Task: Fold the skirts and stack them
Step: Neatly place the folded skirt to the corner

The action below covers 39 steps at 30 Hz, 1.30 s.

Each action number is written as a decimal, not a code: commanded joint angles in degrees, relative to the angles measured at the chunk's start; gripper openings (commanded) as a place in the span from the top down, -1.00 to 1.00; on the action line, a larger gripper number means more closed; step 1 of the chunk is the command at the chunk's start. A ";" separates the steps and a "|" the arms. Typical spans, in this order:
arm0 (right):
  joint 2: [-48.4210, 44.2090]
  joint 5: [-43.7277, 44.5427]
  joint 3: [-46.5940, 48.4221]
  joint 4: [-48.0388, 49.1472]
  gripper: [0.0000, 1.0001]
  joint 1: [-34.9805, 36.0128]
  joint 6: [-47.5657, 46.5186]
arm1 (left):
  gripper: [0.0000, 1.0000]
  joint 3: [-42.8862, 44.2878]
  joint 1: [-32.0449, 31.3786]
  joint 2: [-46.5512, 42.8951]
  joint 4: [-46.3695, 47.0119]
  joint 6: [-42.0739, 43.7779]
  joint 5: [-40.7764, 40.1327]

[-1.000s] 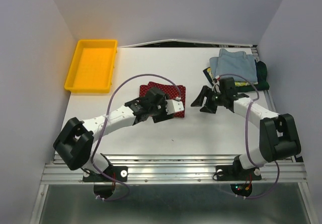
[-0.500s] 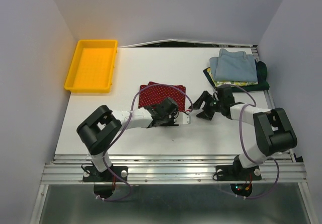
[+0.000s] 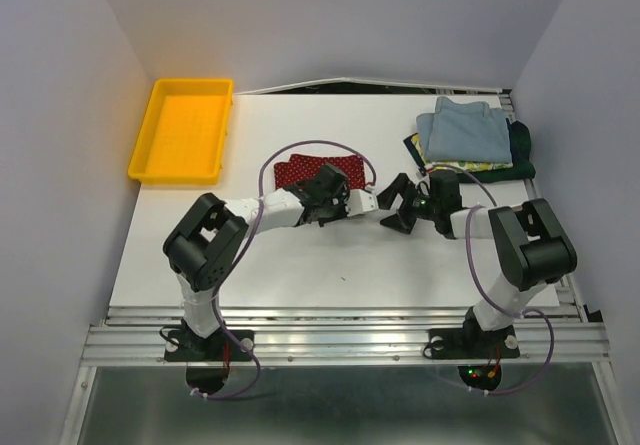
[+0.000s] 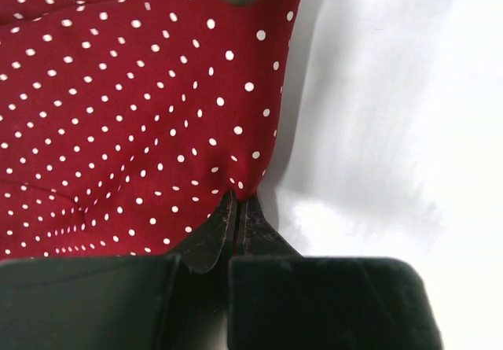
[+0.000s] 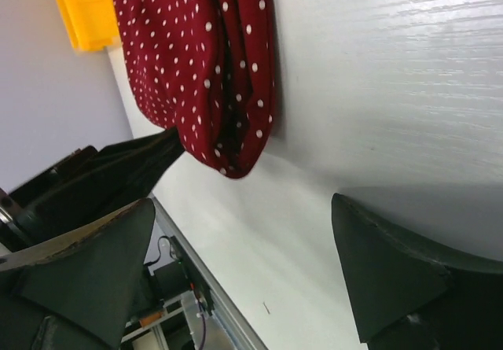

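Red skirt [image 3: 300,169] lay on the table [image 3: 300,265] just right of the yellow tray [image 3: 180,177]; folded stack [image 3: 465,133] sat further right of the tray. Cloth looked light and limp, so I judged it would sag and open if lifted by one point. Best grip seemed to be the hem corners, both layers pinched. Left gripper [image 4: 237,207] was clenched on the skirt's front edge, near its right corner. Right gripper [image 5: 242,202] was spread wide, holding nothing, near that same edge. Left wrist view showed the pinch itself; top view couldn't resolve it. Right wrist view showed the doubled layers. Only top view showed the stack.
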 commanded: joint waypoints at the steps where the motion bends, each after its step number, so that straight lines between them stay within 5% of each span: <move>1: 2.45 1.10 -4.11 13.85 -1.00 -0.03 5.13 | 1.00 4.82 1.75 -0.01 -2.22 -3.33 5.60; 14: 14.13 15.94 -2.45 31.34 -1.00 8.04 13.31 | 1.00 10.89 3.77 4.56 -3.01 -7.55 9.64; 32: 27.67 33.71 5.20 30.84 -0.91 11.83 14.55 | 1.00 15.81 4.65 8.43 -2.84 -12.30 16.32; 37: 30.92 33.62 6.69 33.73 -0.63 12.36 13.68 | 1.00 16.96 4.83 9.75 -3.80 -12.21 17.29; 39: 31.45 34.06 7.13 33.74 -0.32 12.36 11.39 | 1.00 17.13 4.83 9.92 -4.07 -12.13 17.47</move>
